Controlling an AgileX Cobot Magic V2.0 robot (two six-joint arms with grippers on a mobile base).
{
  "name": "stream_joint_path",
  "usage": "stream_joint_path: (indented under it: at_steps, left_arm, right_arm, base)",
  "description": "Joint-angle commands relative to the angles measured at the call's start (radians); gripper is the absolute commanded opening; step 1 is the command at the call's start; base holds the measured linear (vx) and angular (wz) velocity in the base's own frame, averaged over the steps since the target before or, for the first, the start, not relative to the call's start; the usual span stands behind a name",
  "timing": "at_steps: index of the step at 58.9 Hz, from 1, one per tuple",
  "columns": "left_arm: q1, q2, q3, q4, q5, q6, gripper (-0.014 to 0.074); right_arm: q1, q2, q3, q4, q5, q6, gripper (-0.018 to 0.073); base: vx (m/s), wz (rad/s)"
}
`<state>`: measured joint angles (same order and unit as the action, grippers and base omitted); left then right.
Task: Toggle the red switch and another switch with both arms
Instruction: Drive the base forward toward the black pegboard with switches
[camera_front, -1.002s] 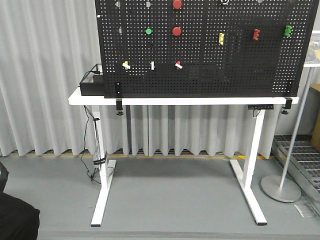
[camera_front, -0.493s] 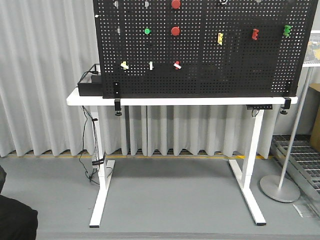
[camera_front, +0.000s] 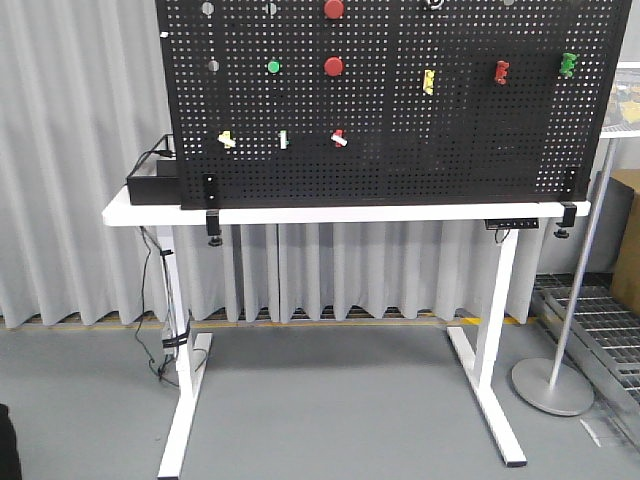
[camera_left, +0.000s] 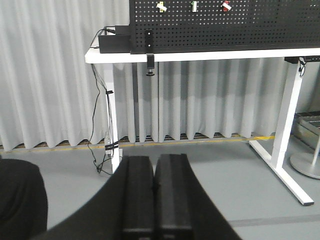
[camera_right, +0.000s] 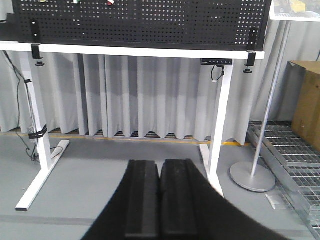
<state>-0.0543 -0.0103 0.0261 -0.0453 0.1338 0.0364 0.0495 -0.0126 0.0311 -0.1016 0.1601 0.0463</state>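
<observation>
Currently the red switch sits right of the cream switch on the pegboard at upper left of the front view, well above and ahead of the left gripper and right gripper, both pressed closed and empty.

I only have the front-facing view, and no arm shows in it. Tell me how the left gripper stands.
Observer: The left gripper is shut, jaws together, holding nothing.
Operator: Now the right one.
Observer: The right gripper is shut and empty too.
Operator: Say where the two switches lie in the left wrist view.
Observer: The red switch and the yellow-glowing switch sit at that view's top edge, far ahead of the gripper, with open floor between.
</observation>
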Motion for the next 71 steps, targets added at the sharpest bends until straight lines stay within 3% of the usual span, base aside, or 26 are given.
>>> stream_joint_path:
  at_steps: [1,71]
  left_arm:
    - [0.001,-0.017,0.02,-0.011,-0.075,-0.002,0.0002]
    - [0.001,-0.017,0.02,-0.011,-0.075,-0.002,0.0002]
  right_arm:
    - [-0.006,-0.003,0.006,-0.005,-0.082,-0.004,-0.0006]
    - [-0.006,-0.002,0.006,-0.005,-0.081,-0.004,-0.0006]
  base:
    - [0.21,-0.05]
    - [0.29,0.03]
